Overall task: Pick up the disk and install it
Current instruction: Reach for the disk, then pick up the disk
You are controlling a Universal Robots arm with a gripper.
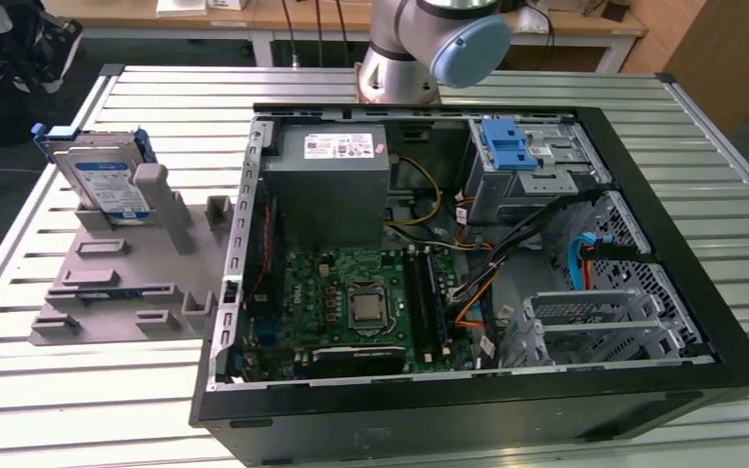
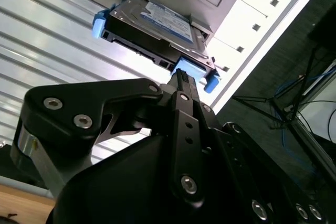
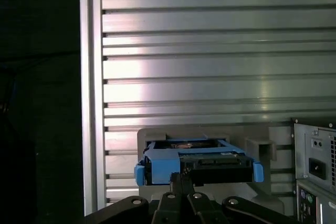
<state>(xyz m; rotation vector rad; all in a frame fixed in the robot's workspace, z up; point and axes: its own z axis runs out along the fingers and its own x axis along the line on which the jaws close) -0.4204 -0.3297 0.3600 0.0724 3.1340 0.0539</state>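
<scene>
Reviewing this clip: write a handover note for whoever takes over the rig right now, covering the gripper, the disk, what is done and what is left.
Gripper: pointed at the disk's blue handle end in both wrist views, holding nothing.
Disk: standing upright in the grey stand on the slatted table, to the exterior view's left of the open computer case.
Done: nothing that shows; the disk is not picked up.
Left: the whole job, pick-up and install.

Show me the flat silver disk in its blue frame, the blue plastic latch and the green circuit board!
Flat silver disk in its blue frame (image 1: 98, 180): exterior view, on its label.
Blue plastic latch (image 1: 507, 146): exterior view, on its flat top.
Green circuit board (image 1: 312, 291): exterior view, bare patch beside the chip socket.
</scene>
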